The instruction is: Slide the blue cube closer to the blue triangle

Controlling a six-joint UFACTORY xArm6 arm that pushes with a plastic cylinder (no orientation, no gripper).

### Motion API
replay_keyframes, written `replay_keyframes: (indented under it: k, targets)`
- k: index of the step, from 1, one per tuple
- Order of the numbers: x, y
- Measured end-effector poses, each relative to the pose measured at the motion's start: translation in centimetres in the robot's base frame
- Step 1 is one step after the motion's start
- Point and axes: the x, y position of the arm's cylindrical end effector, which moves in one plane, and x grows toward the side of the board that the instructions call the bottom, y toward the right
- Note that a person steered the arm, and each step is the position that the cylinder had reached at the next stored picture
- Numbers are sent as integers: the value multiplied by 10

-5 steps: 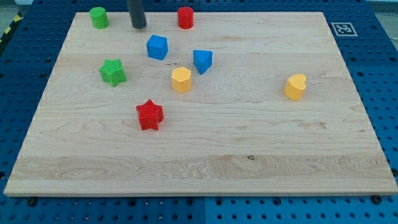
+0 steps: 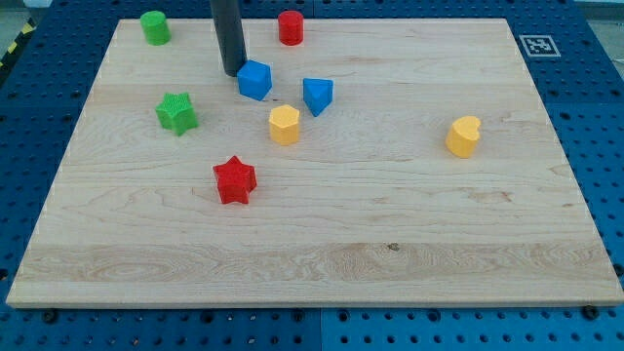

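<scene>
The blue cube (image 2: 255,80) lies on the wooden board (image 2: 390,224) in the upper middle-left. The blue triangle (image 2: 317,95) lies a short way to its right and slightly lower, with a small gap between them. My tip (image 2: 233,71) is at the cube's upper-left edge, touching or nearly touching it. The rod rises from there out of the view's top.
A yellow hexagonal block (image 2: 284,125) lies just below the two blue blocks. A green star (image 2: 176,112) and a red star (image 2: 234,179) lie to the left and lower. A green cylinder (image 2: 154,26) and a red cylinder (image 2: 291,26) stand near the top edge. A yellow heart-like block (image 2: 464,136) lies at the right.
My tip moved down and slightly right to the blue cube. The cube shifted a little right and down, toward the blue triangle.
</scene>
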Motion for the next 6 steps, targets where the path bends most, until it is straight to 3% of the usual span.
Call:
replay_keyframes:
  k: [3,6]
  targets:
    - [13,-1]
    - [44,65]
